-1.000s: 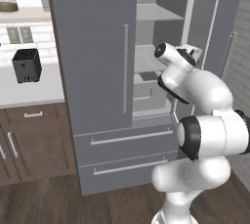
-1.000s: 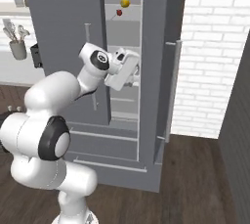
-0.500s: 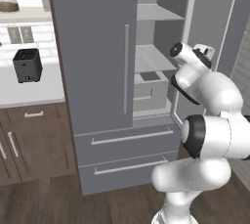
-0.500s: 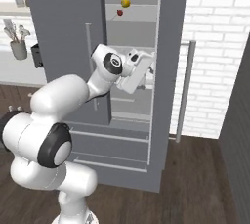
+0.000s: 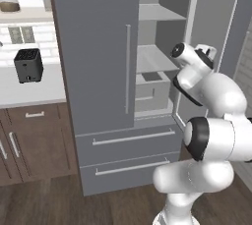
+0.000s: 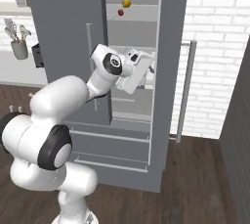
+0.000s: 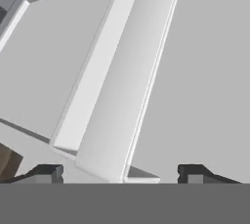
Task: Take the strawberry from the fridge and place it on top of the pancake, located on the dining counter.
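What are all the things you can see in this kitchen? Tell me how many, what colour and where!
fridge: one, matte grey, middle, right door open
strawberry: one, dark red, upper fridge shelf
yellow fruit: one, yellow, same shelf, beside the strawberry
toaster: one, black, on the white wall counter left of the fridge
jar: one, brownish, on the wall shelf above
utensil holder: one, grey, on the counter
gripper: one, dark tips, open, at the fridge's open side

The white arm reaches up and forward into the open right half of the fridge (image 6: 68,32), elbow bent. Its gripper (image 7: 119,174) hangs inside with fingers spread wide, holding nothing.
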### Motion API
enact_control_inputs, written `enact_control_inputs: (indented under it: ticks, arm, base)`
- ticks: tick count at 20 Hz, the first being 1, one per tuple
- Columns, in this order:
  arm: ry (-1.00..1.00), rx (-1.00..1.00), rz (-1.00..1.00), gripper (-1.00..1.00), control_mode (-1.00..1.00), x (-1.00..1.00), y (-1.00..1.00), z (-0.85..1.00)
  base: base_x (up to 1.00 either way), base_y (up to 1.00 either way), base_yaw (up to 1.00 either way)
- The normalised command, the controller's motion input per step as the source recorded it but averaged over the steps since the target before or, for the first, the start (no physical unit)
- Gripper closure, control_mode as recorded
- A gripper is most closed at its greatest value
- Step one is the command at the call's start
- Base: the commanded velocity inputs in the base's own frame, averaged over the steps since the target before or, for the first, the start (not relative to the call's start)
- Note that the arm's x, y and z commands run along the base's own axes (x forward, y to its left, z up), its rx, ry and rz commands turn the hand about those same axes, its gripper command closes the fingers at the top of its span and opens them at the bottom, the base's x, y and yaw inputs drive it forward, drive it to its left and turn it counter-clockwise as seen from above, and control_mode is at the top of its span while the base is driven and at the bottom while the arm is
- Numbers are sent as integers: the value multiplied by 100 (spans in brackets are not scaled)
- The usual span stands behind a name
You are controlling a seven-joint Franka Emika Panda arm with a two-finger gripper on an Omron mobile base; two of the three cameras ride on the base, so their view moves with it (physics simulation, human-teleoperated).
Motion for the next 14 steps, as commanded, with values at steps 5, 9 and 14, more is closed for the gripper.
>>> enact_control_inputs:
  ticks: [5, 9, 14]
  arm:
    - [0, 2, 0, -100, -100, -12, 74, 0]
    - [0, 24, -8, -100, -100, 0, 99, -28]
    - [1, 60, -4, -100, -100, 14, 89, -66]
  base:
    - [0, 0, 0]
    - [0, 0, 0]
    - [0, 0, 0]
